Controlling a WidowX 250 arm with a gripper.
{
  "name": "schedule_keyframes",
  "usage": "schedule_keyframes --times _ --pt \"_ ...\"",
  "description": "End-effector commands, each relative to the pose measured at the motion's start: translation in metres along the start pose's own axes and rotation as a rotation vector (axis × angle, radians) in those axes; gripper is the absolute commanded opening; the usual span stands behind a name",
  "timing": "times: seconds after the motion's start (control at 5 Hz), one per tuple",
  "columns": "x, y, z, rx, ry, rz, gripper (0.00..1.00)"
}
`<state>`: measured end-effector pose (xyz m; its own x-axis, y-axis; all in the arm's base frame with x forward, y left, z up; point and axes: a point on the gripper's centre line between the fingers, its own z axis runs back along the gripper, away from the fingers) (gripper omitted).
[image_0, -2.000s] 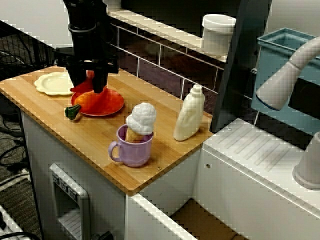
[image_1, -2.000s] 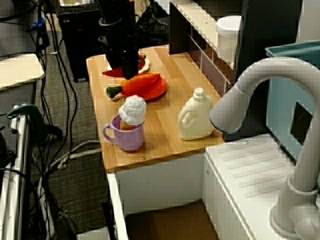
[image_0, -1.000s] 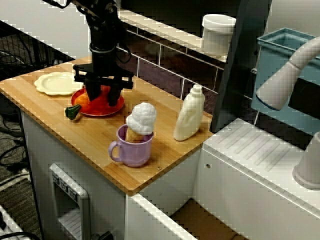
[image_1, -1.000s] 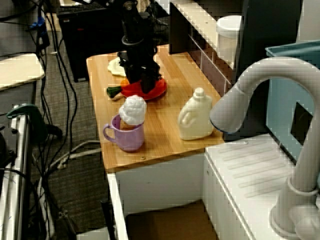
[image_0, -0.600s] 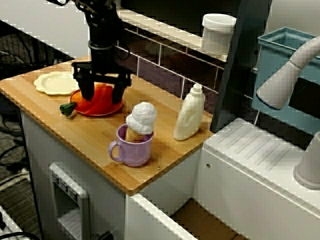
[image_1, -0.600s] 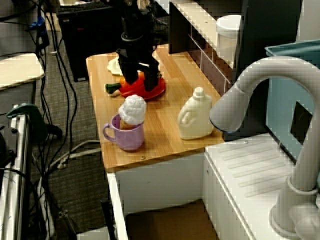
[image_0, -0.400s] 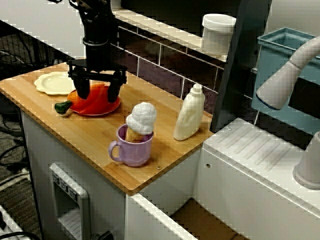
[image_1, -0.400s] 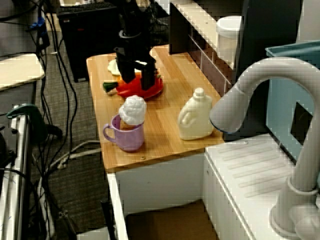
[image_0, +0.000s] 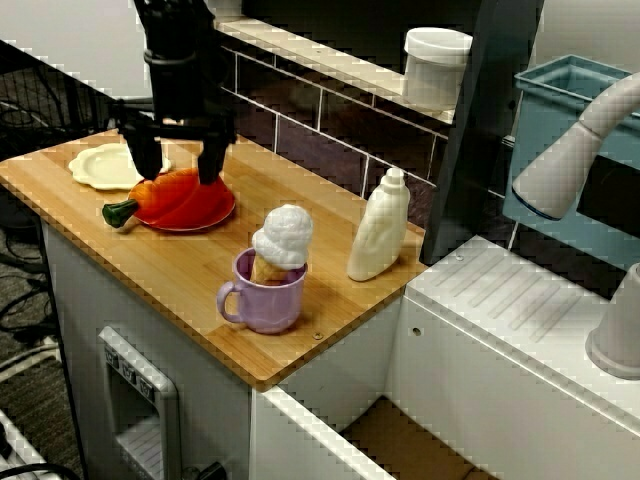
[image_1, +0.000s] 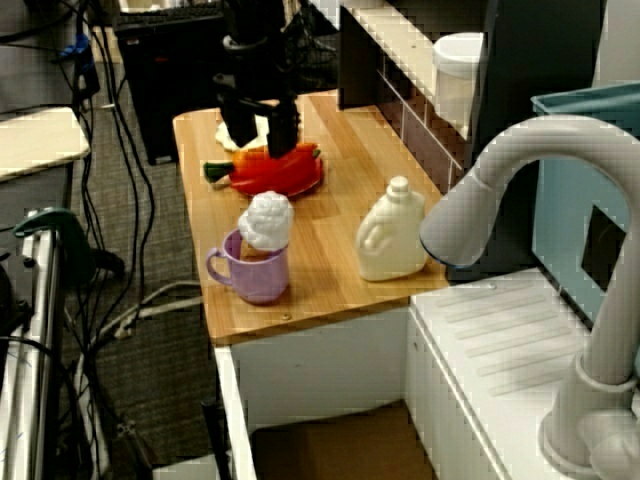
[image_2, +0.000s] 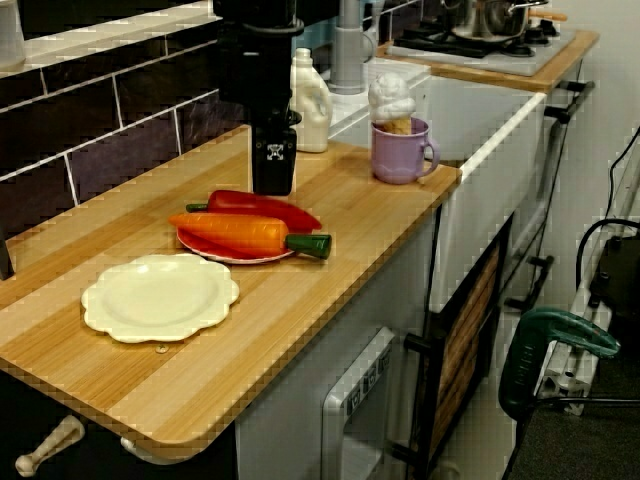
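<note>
The orange carrot (image_2: 238, 231) is being shown lying flat on the red plate (image_2: 214, 250), near the middle of the wooden surface (image_2: 330, 290). In the view along the surface, its long side is being seen running from the wall side toward the front edge. Its green top (image_2: 311, 243) is being pointed at that front edge. A red pepper (image_2: 262, 207) is being shown lying just beside it on the same plate, turned the same way.

The gripper (image_0: 177, 170) is being held a little above the plate, pointing straight down. So the carrot is being found under it and a bit toward the front edge. The two fingers (image_0: 146, 160) are being held wide apart, and nothing is being gripped between them. In the view from the sink side, the fat end of the carrot is being seen below the gap. Whether the vegetables are being touched cannot be told.

A cream plate (image_2: 160, 297) is being shown just beside the red plate. A purple mug (image_0: 265, 295) with an ice cream cone (image_0: 283, 238) in it and a white bottle (image_0: 380, 230) are being shown well apart from the gripper, toward the sink.
</note>
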<state>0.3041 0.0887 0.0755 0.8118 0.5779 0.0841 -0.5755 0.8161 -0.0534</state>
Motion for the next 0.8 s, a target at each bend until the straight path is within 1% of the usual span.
schedule_keyframes --times 0.0,0.2,0.4,0.6 --pt "0.011 0.000 0.040 -0.063 -0.045 -0.017 1.00" --pt "0.001 -0.017 0.042 -0.027 -0.081 -0.038 1.00" --pt "-0.010 -0.042 0.048 0.021 -0.101 -0.065 1.00" --pt "-0.017 -0.056 0.058 0.012 -0.089 -0.088 1.00"
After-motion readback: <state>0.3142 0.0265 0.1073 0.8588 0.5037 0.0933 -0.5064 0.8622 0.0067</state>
